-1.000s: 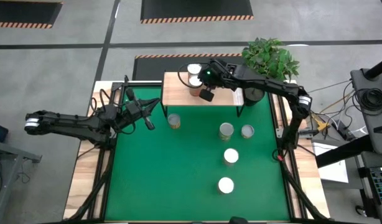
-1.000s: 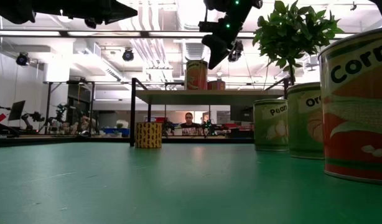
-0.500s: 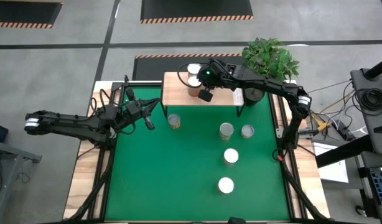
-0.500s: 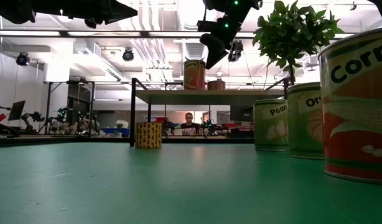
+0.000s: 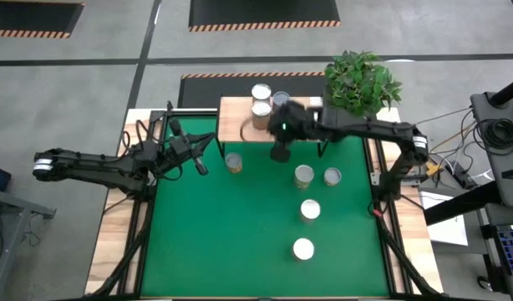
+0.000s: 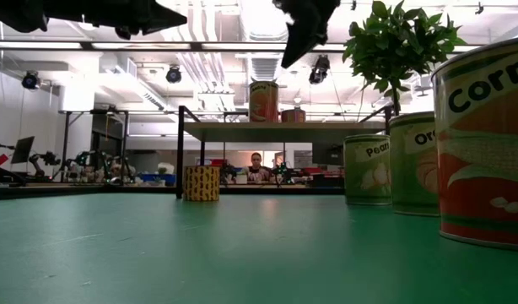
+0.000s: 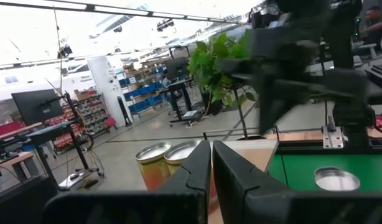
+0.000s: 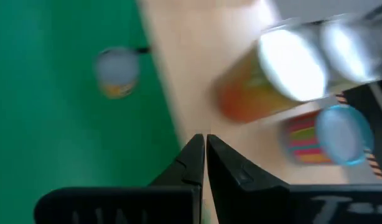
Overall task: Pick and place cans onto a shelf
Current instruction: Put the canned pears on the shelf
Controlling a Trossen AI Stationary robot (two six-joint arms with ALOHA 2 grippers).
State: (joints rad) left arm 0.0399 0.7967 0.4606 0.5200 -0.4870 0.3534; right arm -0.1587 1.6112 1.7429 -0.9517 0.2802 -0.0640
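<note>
Three cans [image 5: 261, 100] stand on the shelf [image 5: 240, 124] — two silver-topped ones side by side and a blue-lidded one just beside them. Five more wait on the green table [image 5: 198, 251]: one near the shelf's leg [image 5: 233, 162], a pair under my right arm [image 5: 304, 176] [image 5: 332, 176], and two farther toward the near edge [image 5: 311, 210] [image 5: 303, 248].

My right gripper [image 5: 279, 154] hangs over the shelf's front edge, fingers pinched together and holding nothing; my right wrist view shows green table on one side of them and pale wood with the placed cans on the other. My left gripper [image 5: 200, 150] waits at the table's left rim, likewise closed and empty.

As I judge it, the step in hand is going for the next can. To do it well I should get fully clear of the shelf's front edge before dropping, spread my fingers wide while I am above the table, then come straight down over the nearer can of the pair so that I don't nudge its neighbour, which stands just beside it.

Much is hard to read — my right arm is blurred in the high view, so its fingertips are smeared there. The low view cuts both grippers at its top edge and shows only two cans on the shelf. A potted plant [image 5: 362, 79] covers the shelf's far right corner.
</note>
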